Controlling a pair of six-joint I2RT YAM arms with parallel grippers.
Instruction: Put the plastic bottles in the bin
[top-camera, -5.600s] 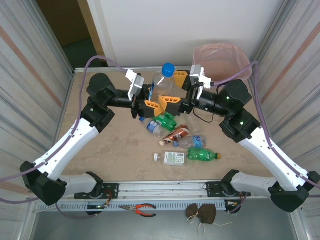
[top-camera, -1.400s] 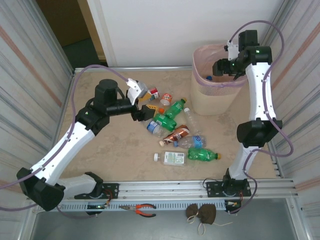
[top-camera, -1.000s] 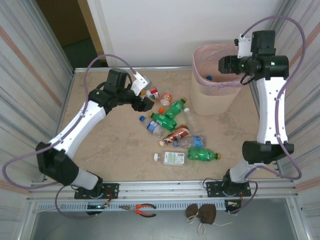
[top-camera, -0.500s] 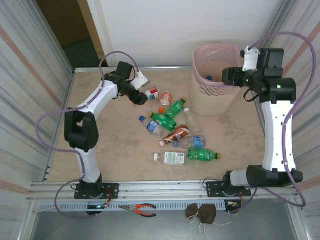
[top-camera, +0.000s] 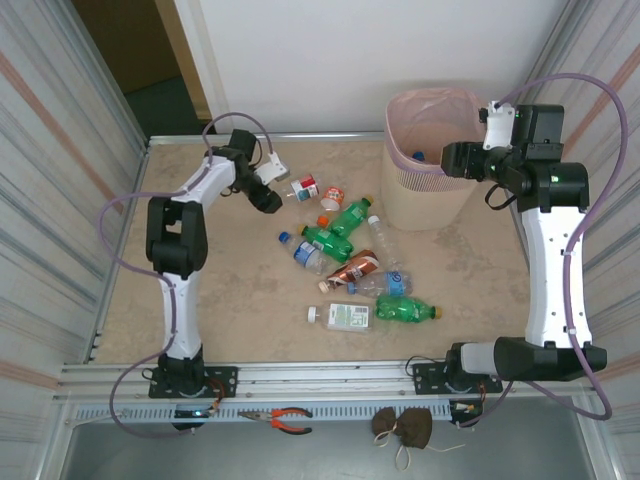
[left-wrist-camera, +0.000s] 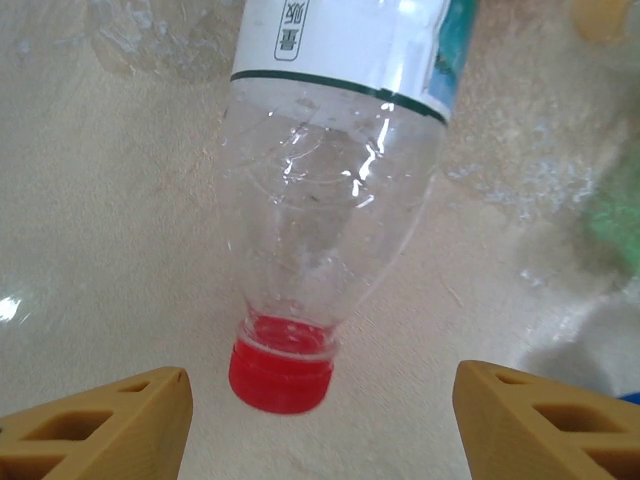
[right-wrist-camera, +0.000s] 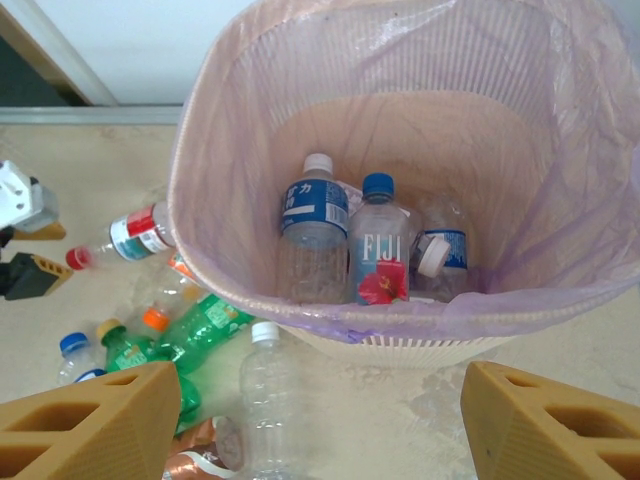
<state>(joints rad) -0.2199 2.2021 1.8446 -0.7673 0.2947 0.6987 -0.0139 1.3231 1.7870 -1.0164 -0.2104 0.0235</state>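
A clear bottle with a red cap (left-wrist-camera: 281, 375) and a white and teal label lies on the table, cap toward my left gripper (left-wrist-camera: 320, 430). That gripper is open, the cap just ahead of its orange fingers (left-wrist-camera: 100, 420). From above, my left gripper (top-camera: 272, 200) sits beside this bottle (top-camera: 305, 187) at the far left. My right gripper (right-wrist-camera: 320, 430) hangs open and empty above the bin (right-wrist-camera: 200, 150), near its rim (top-camera: 450, 160). Three bottles (right-wrist-camera: 378, 245) lie inside the bin. Several more bottles, green (top-camera: 350, 216), clear (top-camera: 381, 238) and brown (top-camera: 350, 270), are scattered mid-table.
The bin (top-camera: 435, 190) stands at the far right corner. Corrugated walls close both sides. A metal rail (top-camera: 330, 375) runs along the near edge, with pliers (top-camera: 280, 418) and a brown pouch (top-camera: 403, 427) below it.
The left arm has stretched toward the far left and brought its open gripper down beside the red-capped bottle. The right arm has lowered and moved across from mid-table to over the bin.
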